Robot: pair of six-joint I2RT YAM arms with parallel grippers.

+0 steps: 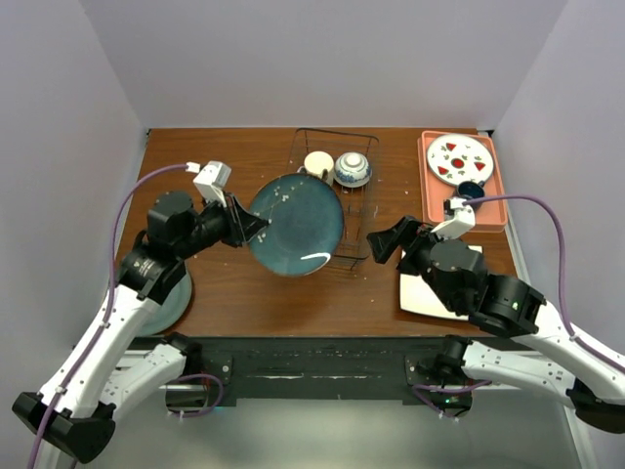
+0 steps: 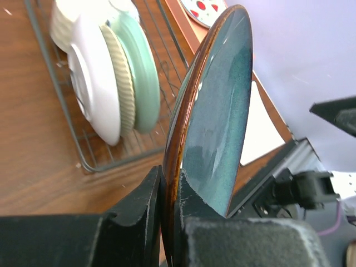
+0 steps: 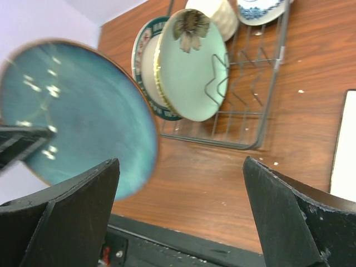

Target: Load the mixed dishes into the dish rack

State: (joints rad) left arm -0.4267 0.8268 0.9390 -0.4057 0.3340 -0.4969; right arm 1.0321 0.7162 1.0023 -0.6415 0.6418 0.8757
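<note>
My left gripper is shut on the left rim of the teal-blue plate and holds it tilted above the table, in front of the dish rack. In the left wrist view both pads clamp the plate on edge. The rack holds the pale green flower plate and the white plate with dark patterned rim upright, with the cream mug and blue-white bowl at its far end. My right gripper is open and empty, right of the rack. The white square plate lies under my right arm.
An orange tray at the back right holds a white plate with red marks and a dark blue cup. A grey-green plate lies at the left front, under my left arm.
</note>
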